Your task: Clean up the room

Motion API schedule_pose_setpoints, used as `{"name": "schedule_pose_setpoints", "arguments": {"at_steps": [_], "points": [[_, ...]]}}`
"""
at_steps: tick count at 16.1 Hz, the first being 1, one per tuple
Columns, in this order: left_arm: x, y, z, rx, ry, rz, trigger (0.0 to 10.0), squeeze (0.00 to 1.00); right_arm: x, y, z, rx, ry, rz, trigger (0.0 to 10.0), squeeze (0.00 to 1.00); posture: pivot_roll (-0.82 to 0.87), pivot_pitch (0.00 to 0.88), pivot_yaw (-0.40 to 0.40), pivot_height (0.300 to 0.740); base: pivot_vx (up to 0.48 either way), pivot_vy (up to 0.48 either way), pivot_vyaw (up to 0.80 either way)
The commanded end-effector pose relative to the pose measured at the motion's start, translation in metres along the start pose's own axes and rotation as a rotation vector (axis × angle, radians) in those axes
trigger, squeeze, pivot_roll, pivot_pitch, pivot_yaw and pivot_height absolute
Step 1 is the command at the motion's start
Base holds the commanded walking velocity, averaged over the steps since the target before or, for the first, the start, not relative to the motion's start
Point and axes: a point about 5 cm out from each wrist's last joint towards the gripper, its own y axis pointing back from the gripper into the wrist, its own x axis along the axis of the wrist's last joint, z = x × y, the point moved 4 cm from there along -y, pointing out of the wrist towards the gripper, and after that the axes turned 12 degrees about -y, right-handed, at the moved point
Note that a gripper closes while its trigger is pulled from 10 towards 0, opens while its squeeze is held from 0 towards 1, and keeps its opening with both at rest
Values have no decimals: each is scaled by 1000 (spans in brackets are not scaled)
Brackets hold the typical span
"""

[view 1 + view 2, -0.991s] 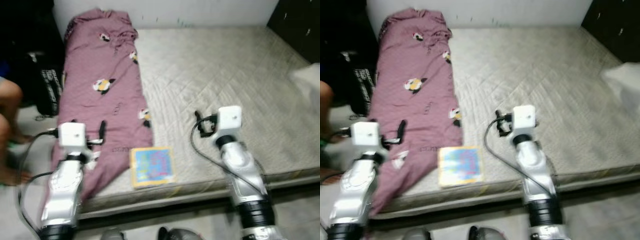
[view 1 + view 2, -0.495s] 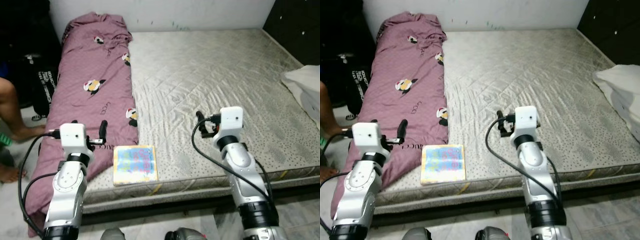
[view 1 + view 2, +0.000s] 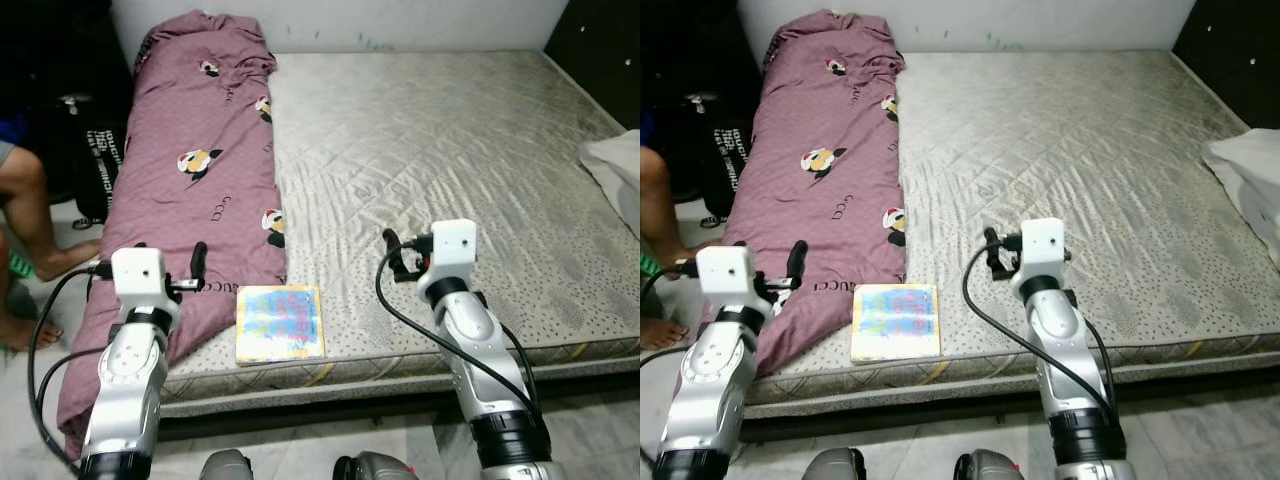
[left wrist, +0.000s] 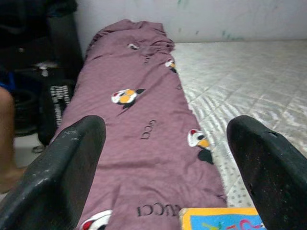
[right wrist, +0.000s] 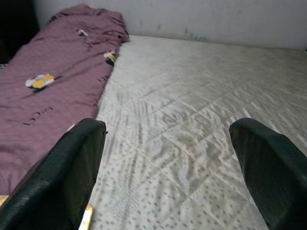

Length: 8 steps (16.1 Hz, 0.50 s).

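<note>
Book (image 3: 280, 323) lies flat at the bed's (image 3: 480, 150) front edge, beside the blanket (image 3: 190, 180). Left hand (image 4: 163, 158) and right hand (image 5: 168, 163) hover above that edge, fingers apart, empty. Best approach: slide one finger under the book's front side.

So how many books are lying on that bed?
1. The colourful book lies flat near the front edge of the mattress, right beside the purple blanket, between the two grippers. More could be hidden under the blanket.
</note>
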Motion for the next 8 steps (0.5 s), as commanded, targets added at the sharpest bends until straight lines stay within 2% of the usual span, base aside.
{"name": "schedule_pose_setpoints", "arguments": {"at_steps": [1,2,3,5,8], "points": [[-4,0,1,-7,5,-19,10000,0,5,2,5,-18,4,10,10000,0,12,99,-13,740,0,0,0],[-4,-2,0,-6,4,-20,10000,0,4,2,7,-22,6,4,10000,0,12,99,-13,740,0,315,0],[-5,-3,0,-7,-1,-19,10000,0,5,2,7,-21,4,4,10000,0,9,97,-12,740,0,326,-800],[-3,-3,1,-16,-20,-5,10000,0,5,2,6,-21,6,6,10000,0,9,97,-11,740,0,0,-584],[-7,-1,4,-34,-35,-20,10000,0,4,3,5,-17,6,0,10000,0,13,98,-17,740,0,0,0]]}}
